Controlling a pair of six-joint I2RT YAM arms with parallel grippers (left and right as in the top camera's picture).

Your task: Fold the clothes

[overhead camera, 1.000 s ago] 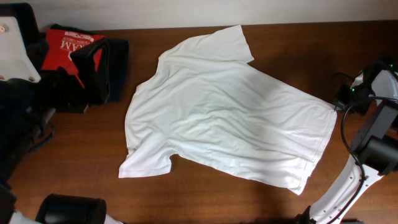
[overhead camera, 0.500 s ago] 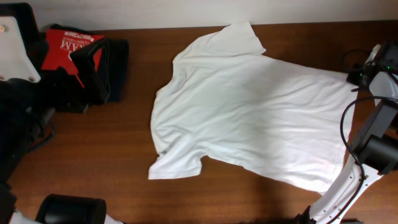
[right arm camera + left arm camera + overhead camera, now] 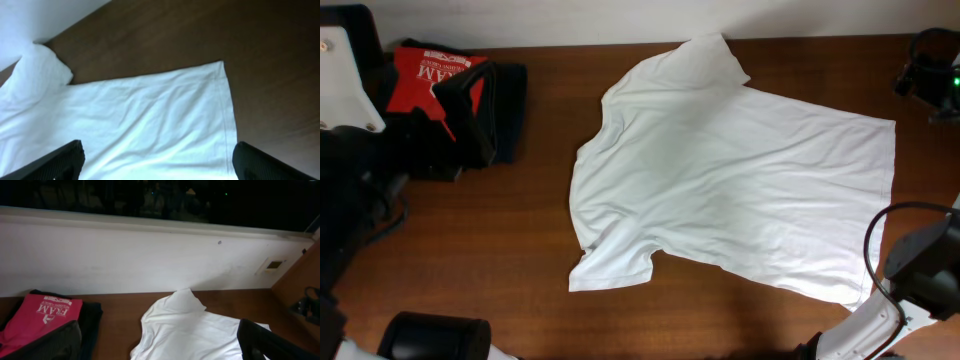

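The clothes, one large white T-shirt [image 3: 740,185], lie spread flat on the brown table, collar end to the left and hem to the right. A sleeve [image 3: 705,62] points toward the back wall. My right gripper [image 3: 157,165] hovers open above the hem edge [image 3: 227,115], fingers wide apart with flat cloth and bare table showing below them. In the overhead view the right arm's head [image 3: 928,76] sits past the shirt's far right corner. My left gripper [image 3: 155,350] is open, off at the left and away from the shirt [image 3: 190,330].
A red shirt with white lettering [image 3: 432,72] lies on dark folded garments [image 3: 498,110] at the back left. The white wall [image 3: 150,255] runs along the table's far edge. The right arm's base and cable [image 3: 910,260] stand at the right front.
The shirt was dragged to the right and stretched out flat. My right gripper opened, let go of the hem and drew back toward the far right corner. The left arm stayed still.
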